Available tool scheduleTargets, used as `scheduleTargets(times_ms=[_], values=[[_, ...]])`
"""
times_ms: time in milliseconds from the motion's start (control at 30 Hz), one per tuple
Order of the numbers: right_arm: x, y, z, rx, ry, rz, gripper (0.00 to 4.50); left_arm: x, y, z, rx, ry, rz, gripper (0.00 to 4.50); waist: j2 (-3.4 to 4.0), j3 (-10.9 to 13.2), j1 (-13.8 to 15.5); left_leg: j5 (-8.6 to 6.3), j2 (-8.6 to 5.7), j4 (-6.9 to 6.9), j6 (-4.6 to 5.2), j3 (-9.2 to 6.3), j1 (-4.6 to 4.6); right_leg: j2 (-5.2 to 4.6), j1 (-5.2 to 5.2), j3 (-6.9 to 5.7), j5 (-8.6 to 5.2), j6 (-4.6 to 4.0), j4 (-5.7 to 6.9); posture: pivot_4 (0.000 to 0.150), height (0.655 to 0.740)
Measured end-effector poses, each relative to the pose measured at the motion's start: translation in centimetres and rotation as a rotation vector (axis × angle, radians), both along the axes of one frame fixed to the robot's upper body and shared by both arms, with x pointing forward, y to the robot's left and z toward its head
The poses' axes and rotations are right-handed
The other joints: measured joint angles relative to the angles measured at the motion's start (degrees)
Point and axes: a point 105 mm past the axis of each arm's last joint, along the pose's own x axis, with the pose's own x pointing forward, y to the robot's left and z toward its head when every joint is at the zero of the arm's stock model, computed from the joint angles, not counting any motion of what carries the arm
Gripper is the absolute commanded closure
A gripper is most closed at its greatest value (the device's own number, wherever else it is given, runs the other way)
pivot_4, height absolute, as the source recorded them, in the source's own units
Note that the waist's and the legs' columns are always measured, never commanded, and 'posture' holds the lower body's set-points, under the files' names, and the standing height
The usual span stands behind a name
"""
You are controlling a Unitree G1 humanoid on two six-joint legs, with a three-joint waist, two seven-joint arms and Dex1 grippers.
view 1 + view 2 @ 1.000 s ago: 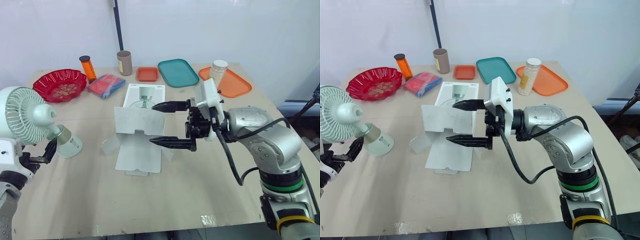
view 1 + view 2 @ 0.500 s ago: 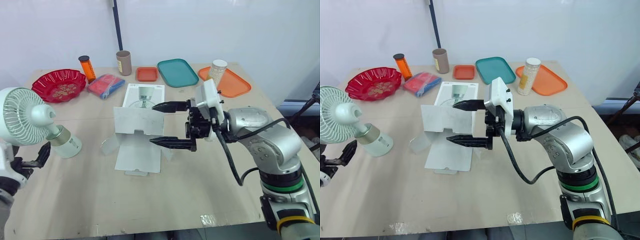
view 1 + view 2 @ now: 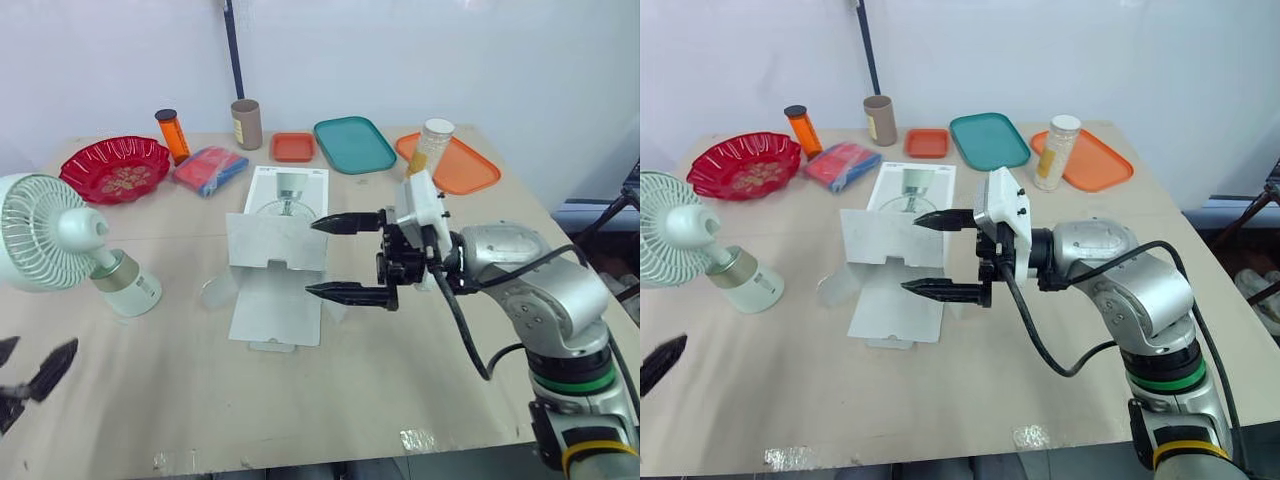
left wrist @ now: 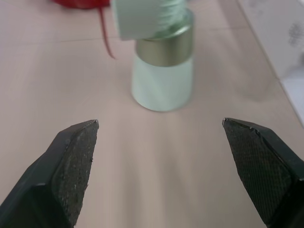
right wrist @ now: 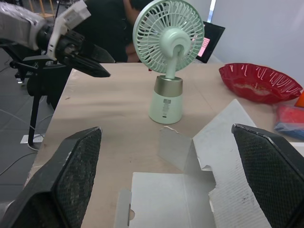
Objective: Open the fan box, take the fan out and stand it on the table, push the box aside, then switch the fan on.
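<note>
The pale green fan (image 3: 58, 243) stands upright on its round base (image 4: 163, 81) at the left of the table, free of both grippers. My left gripper (image 3: 35, 352) hovers open near the table's front left edge, short of the fan's base and apart from it. The white fan box (image 3: 272, 265) lies opened with its flaps spread in the middle of the table. My right gripper (image 3: 314, 258) is open just right of the box, its fingertips over the box's right edge and holding nothing. The right wrist view looks past the box (image 5: 209, 166) to the fan (image 5: 168, 42).
Along the back stand a red bowl (image 3: 115, 168), an orange bottle (image 3: 172, 135), a brown cup (image 3: 246, 123), a blue and red pack (image 3: 211, 170), a small orange tray (image 3: 294, 147), a teal tray (image 3: 355, 144) and an orange tray (image 3: 472, 172) with a jar (image 3: 432, 143) beside it.
My left gripper has drawn back from the fan's base toward the table's front edge, leaving the fan standing alone. My right gripper has shifted slightly right.
</note>
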Motion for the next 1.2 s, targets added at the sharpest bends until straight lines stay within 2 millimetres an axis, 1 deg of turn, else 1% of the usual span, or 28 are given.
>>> scheduleTargets(times_ms=[67, 133, 200, 300, 333, 367, 433, 533, 600, 633, 833, 900, 967, 1033, 1133, 1200], values=[[-0.1, 0.0, -0.2, -0.001, 0.002, -0.002, 0.00, -0.6, -0.9, 0.3, 0.025, 0.051, -0.108, 0.06, 0.02, 0.01, 0.00, 0.00, 0.00, -0.01, 0.00, 0.01, 0.01, 0.00, 0.02, 0.00, -0.02, 0.00, 0.00, 0.150, 0.7255], [-0.2, -0.3, -0.8, -0.014, 0.013, -0.015, 0.00, -1.5, -2.1, 0.1, 0.049, 0.112, -0.229, 0.06, -0.07, 0.04, -0.10, -0.03, -0.01, -0.01, 0.00, 0.03, 0.00, 0.00, 0.01, 0.03, -0.06, 0.00, -0.01, 0.150, 0.7255], [-0.1, -0.6, -1.4, -0.028, 0.026, -0.036, 0.00, -2.2, -2.8, -0.1, 0.086, 0.147, -0.318, 0.06, -0.04, 0.05, -0.10, -0.08, 0.00, -0.01, 0.01, 0.07, -0.02, 0.00, -0.02, 0.05, -0.11, -0.02, -0.01, 0.150, 0.7255], [-0.1, -1.2, -2.6, -0.068, 0.026, -0.089, 0.00, -2.5, -3.9, -0.6, 0.139, 0.169, -0.450, 0.06, -0.04, 0.05, 0.00, -0.09, 0.00, -0.03, 0.03, 0.03, -0.05, 0.01, -0.03, 0.00, -0.14, -0.06, -0.01, 0.150, 0.7255], [-0.2, -1.5, -3.3, -0.092, 0.030, -0.110, 0.00, -2.5, -4.5, -0.7, 0.157, 0.167, -0.504, 0.06, -0.05, 0.05, 0.06, -0.09, 0.00, -0.02, 0.02, 0.01, -0.05, 0.00, -0.02, -0.02, -0.15, -0.05, -0.01, 0.150, 0.7255], [-0.4, -1.7, -4.5, -0.127, 0.044, -0.141, 0.00, -2.2, -5.5, -0.8, 0.179, 0.154, -0.583, 0.06, -0.06, 0.05, 0.10, -0.10, -0.01, -0.02, 0.02, 0.01, -0.07, -0.01, -0.01, -0.02, -0.15, -0.04, -0.02, 0.150, 0.7255], [-0.3, -1.8, -5.7, -0.158, 0.060, -0.187, 0.00, -1.6, -7.0, -0.4, 0.225, 0.106, -0.699, 0.06, -0.06, 0.07, 0.06, -0.09, 0.00, 0.03, 0.02, 0.04, -0.07, -0.01, -0.01, 0.01, -0.11, -0.07, -0.02, 0.150, 0.7255], [-0.3, -2.0, -6.5, -0.186, 0.044, -0.252, 0.00, -0.3, -8.5, 0.4, 0.315, 0.010, -0.846, 0.06, -0.06, 0.07, -0.01, -0.09, 0.03, 0.03, 0.02, 0.03, -0.02, 0.05, 0.01, 0.00, -0.08, -0.07, -0.01, 0.150, 0.7255], [-0.3, -2.2, -7.0, -0.198, 0.052, -0.277, 0.00, 0.1, -9.2, 0.6, 0.332, -0.025, -0.902, 0.06, -0.07, 0.07, -0.11, -0.10, 0.05, 0.03, 0.03, 0.05, -0.03, 0.06, 0.00, 0.03, -0.08, -0.07, -0.01, 0.150, 0.7255], [-0.2, -2.3, -7.3, -0.204, 0.059, -0.298, 0.00, 0.6, -9.7, 1.0, 0.337, -0.053, -0.933, 0.06, -0.07, 0.07, -0.06, -0.10, 0.03, 0.03, 0.03, 0.02, -0.04, 0.05, 0.00, 0.02, -0.09, -0.05, -0.01, 0.150, 0.7255], [0.3, -2.9, -7.8, -0.218, 0.069, -0.387, 0.00, 2.6, -11.5, 4.3, 0.332, -0.215, -0.997, 0.06, -0.08, 0.09, -0.11, -0.11, 0.05, 0.03, 0.06, 0.02, -0.06, 0.07, -0.02, 0.02, -0.08, -0.04, -0.01, 0.150, 0.7255], [0.7, -3.0, -7.9, -0.209, 0.077, -0.428, 0.00, 3.2, -11.7, 5.1, 0.313, -0.248, -0.976, 0.06, -0.07, 0.10, -0.13, -0.12, 0.05, 0.02, 0.08, 0.02, -0.03, 0.07, -0.01, 0.03, -0.09, -0.04, 0.00, 0.150, 0.7255], [1.5, -2.8, -7.8, -0.179, 0.097, -0.478, 0.00, 4.3, -11.6, 5.9, 0.282, -0.278, -0.902, 0.06, -0.07, 0.10, -0.14, -0.12, 0.05, 0.04, 0.08, 0.00, -0.03, 0.08, -0.01, 0.04, -0.07, -0.03, 0.02, 0.150, 0.7255], [1.9, -2.7, -7.8, -0.166, 0.109, -0.502, 0.00, 4.6, -11.4, 5.7, 0.263, -0.264, -0.857, 0.06, -0.07, 0.10, -0.24, -0.12, 0.05, 0.03, 0.08, 0.03, 0.00, 0.08, -0.01, 0.09, -0.07, -0.02, 0.02, 0.150, 0.7255], [2.3, -2.4, -7.8, -0.151, 0.128, -0.535, 0.00, 4.6, -10.9, 3.8, 0.175, -0.193, -0.754, 0.06, -0.08, 0.11, -0.24, -0.16, 0.05, 0.02, 0.11, 0.00, -0.05, 0.08, -0.04, 0.07, -0.08, -0.01, 0.02, 0.150, 0.7255], [2.5, -2.2, -7.6, -0.137, 0.132, -0.549, 0.00, 4.2, -11.0, 3.1, 0.146, -0.167, -0.728, 0.06, -0.09, 0.10, -0.24, -0.16, 0.04, 0.02, 0.11, 0.01, -0.06, 0.07, -0.04, 0.10, -0.08, -0.01, 0.02, 0.150, 0.7255]])
